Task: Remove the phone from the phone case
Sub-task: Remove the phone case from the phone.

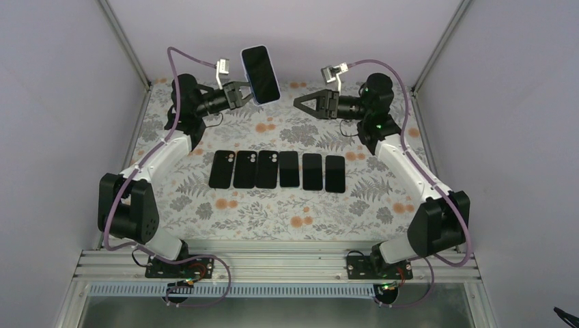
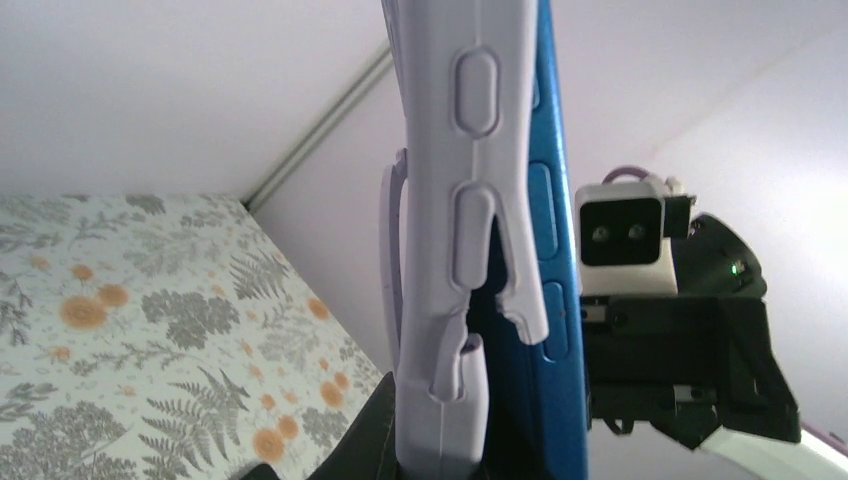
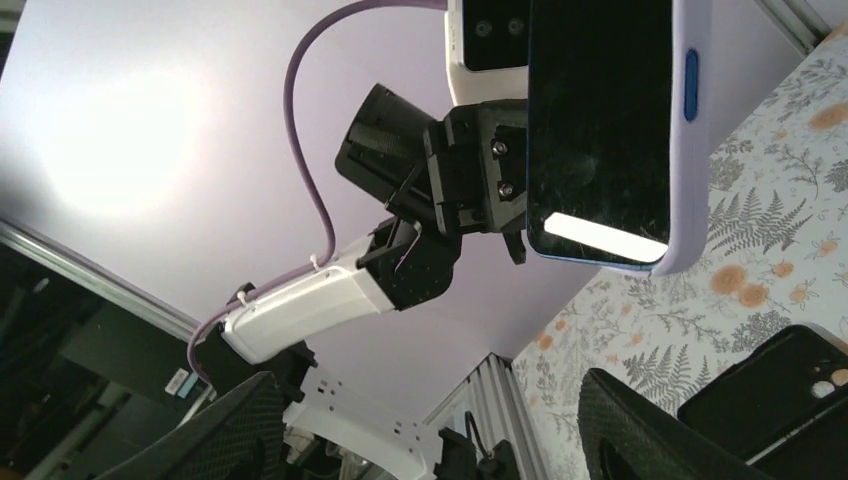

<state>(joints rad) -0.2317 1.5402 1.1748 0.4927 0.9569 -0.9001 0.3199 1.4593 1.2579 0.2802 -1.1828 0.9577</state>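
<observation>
My left gripper (image 1: pixel 244 92) is shut on a blue phone (image 1: pixel 260 73) in a pale lilac case (image 2: pixel 450 230), held upright in the air at the back of the table. In the left wrist view the case edge is peeled away from the blue phone edge (image 2: pixel 560 300) near the bottom. My right gripper (image 1: pixel 304 104) is open and empty, a short way right of the phone and pointing at it. In the right wrist view the phone's black screen (image 3: pixel 600 120) faces me, the lilac case rim (image 3: pixel 690 150) around it, and my own fingers (image 3: pixel 640 430) are wide apart.
A row of several dark phones and cases (image 1: pixel 276 170) lies flat on the floral tablecloth (image 1: pixel 273 212) in the middle. White enclosure walls (image 1: pixel 68 102) stand on both sides and behind. The metal rail (image 1: pixel 273 263) with the arm bases runs along the near edge.
</observation>
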